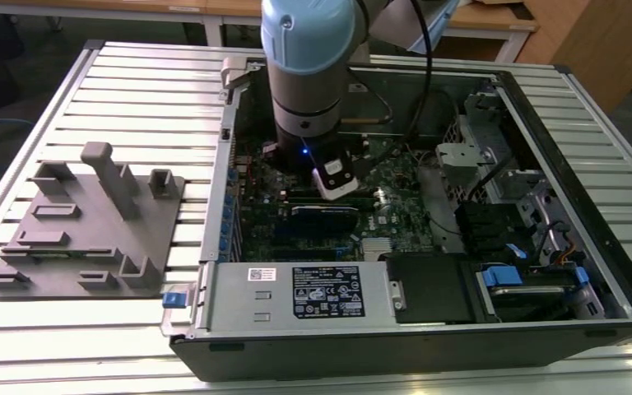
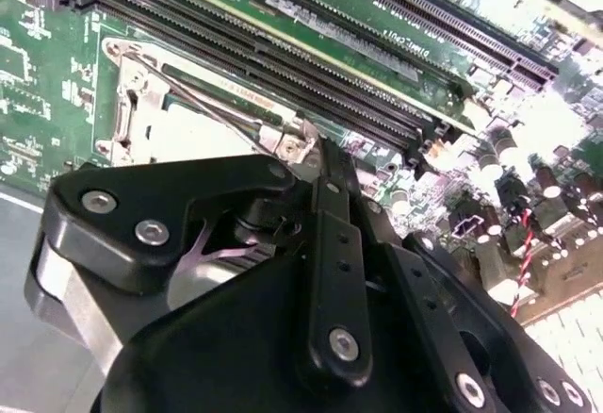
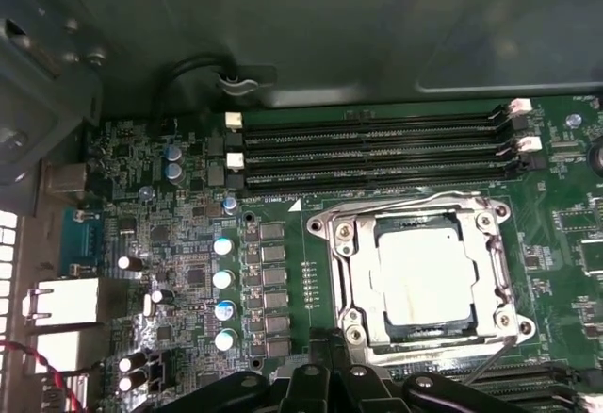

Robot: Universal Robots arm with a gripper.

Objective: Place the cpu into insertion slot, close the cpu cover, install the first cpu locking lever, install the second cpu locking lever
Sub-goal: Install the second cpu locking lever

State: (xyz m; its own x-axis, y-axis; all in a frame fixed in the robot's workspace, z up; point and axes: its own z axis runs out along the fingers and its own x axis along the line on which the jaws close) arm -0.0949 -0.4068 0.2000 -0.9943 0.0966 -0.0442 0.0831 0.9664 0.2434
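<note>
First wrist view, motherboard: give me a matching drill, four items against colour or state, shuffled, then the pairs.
Items:
1. cpu
2. cpu cover
3. memory slots
4. fingers

Colour or state:
A. long, black, nothing plugged in
B. black, beside the socket's edge
C. silvery square, seated in the socket
D. metal frame lying flat around the chip

Pairs: 1-C, 2-D, 3-A, 4-B

A slatted metal desk [image 1: 129, 74] carries everything. On it lie an open computer case [image 1: 404, 346] at the exterior view's right and a grey fixture plate [image 1: 75, 239] at its left.
</note>
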